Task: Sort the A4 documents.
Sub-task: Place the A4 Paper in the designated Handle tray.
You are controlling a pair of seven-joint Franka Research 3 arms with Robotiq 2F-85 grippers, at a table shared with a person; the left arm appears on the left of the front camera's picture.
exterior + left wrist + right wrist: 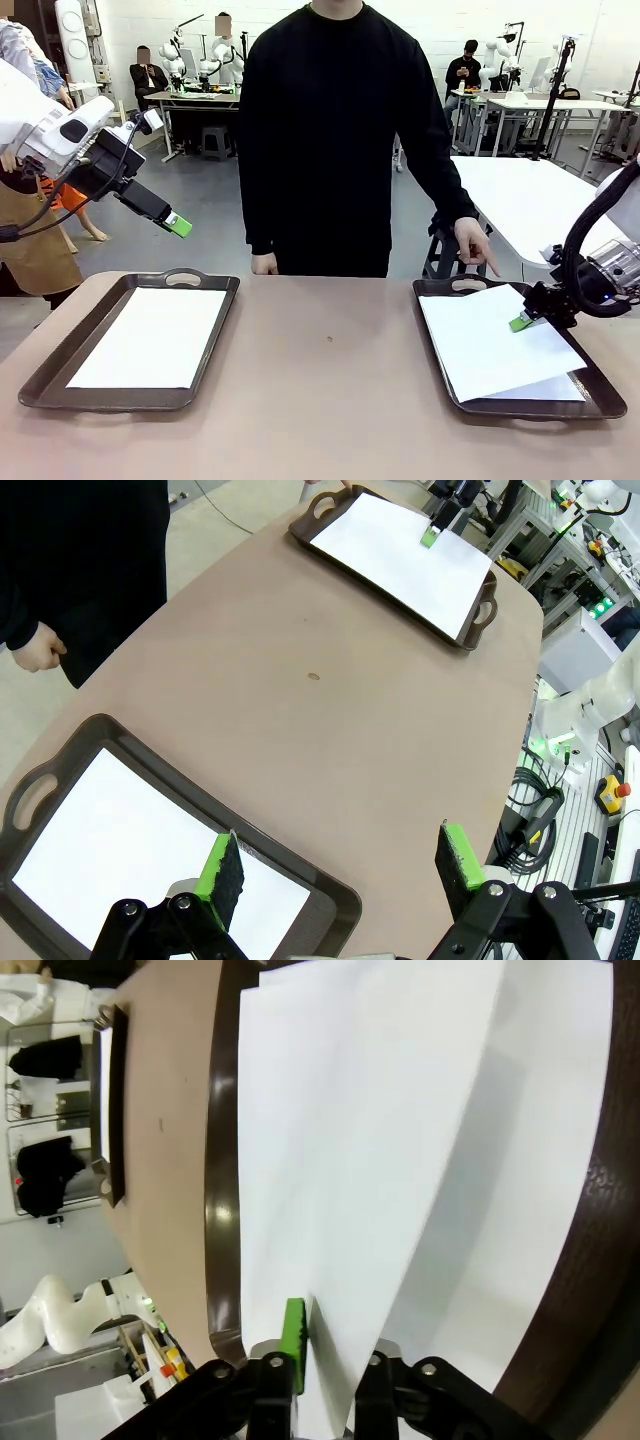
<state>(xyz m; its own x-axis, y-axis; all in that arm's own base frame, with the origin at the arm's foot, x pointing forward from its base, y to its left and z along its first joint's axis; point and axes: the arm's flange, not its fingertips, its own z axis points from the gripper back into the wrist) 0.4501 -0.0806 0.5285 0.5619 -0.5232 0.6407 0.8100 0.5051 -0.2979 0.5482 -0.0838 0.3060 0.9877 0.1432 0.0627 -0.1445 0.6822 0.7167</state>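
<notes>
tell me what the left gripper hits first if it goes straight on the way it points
Probably the bare table between the trays: the open left gripper hangs above the near tray's edge, aimed at a slant past it. Depth is unclear, so it might land on the rim.

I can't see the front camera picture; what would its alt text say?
The right claw meets the edge of a skewed top sheet on the right tray, whose handle a person's hand points at. The left claw hangs open above a left tray holding one sheet.
</notes>
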